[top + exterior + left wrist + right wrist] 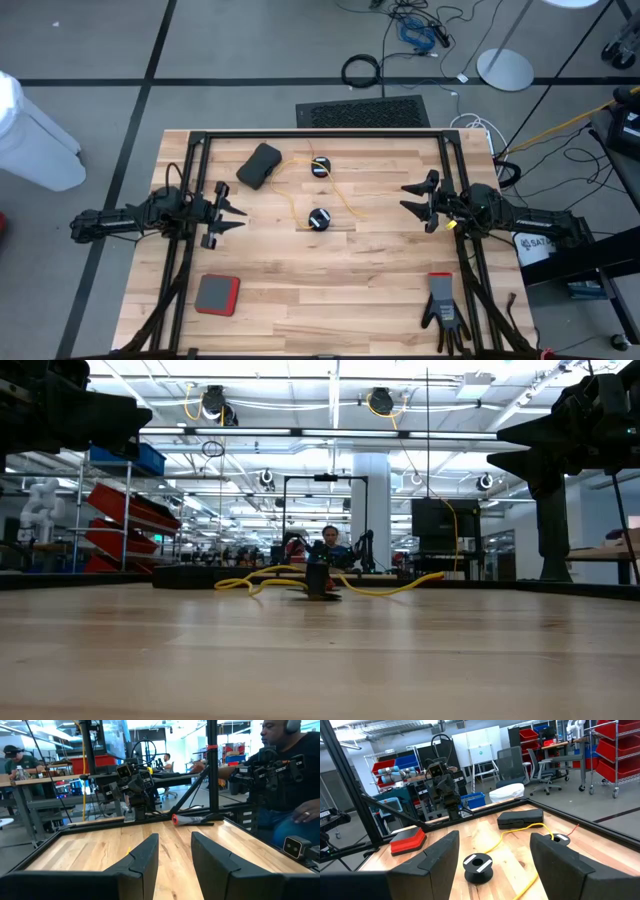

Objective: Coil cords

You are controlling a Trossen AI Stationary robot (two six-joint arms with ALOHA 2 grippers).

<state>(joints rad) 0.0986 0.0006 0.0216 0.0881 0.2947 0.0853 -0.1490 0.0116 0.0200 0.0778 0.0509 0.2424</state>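
Two small black reels lie on the table's middle: one (319, 219) nearer, one (320, 167) farther. A thin yellow cord (292, 190) runs loosely between and around them; it also shows in the right wrist view (520, 831) with the reels (478, 866) (559, 840). The dark brown cord does not show plainly. My left gripper (238, 212) is open at the table's left, raised. My right gripper (408, 197) is open at the right, raised. Neither touches anything.
A black case (259, 165) lies at the far left of the reels. A red and grey block (217, 295) sits near left. A dark glove (443, 305) lies near right. A black frame (320, 134) rims the table. A person sits beyond the table's right side (285, 780).
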